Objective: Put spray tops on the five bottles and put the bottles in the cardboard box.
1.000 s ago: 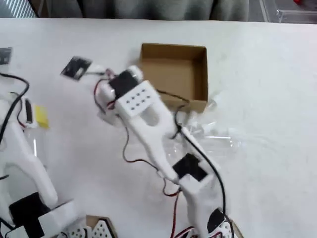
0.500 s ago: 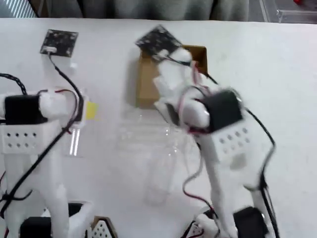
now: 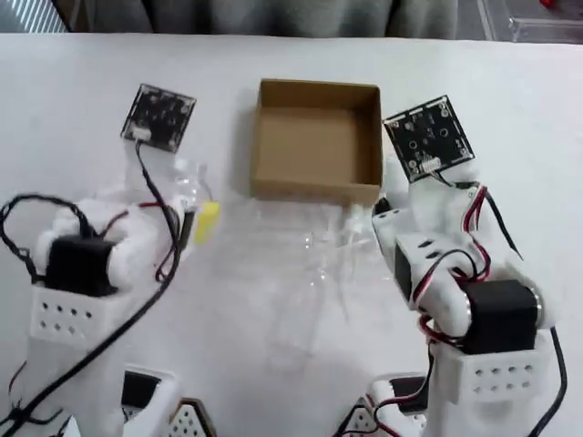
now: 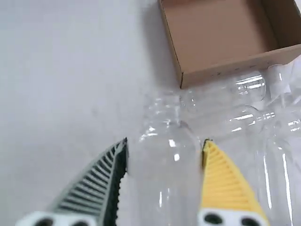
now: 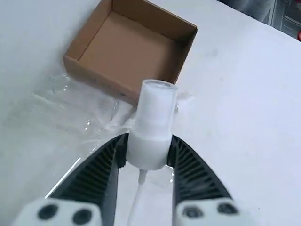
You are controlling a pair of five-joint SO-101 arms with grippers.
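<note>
Bottle (image 4: pixel 162 188) clamped across its body in left gripper (image 4: pixel 165 142), jaws part-open round it, neck toward cardboard box (image 3: pixel 314 189), just left of it in high view. Spray top (image 5: pixel 155 101) pinched at collar in right gripper (image 5: pixel 149 139), tube trailing between jaws. Box empty, other bottles (image 4: pixel 254 117) lying beside its near wall. Capping step, probably first of five. Next: bring tube to neck, line up, push down.

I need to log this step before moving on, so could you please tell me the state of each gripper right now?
Left gripper: closed on a clear bottle.
Right gripper: closed on a white spray top.
</note>
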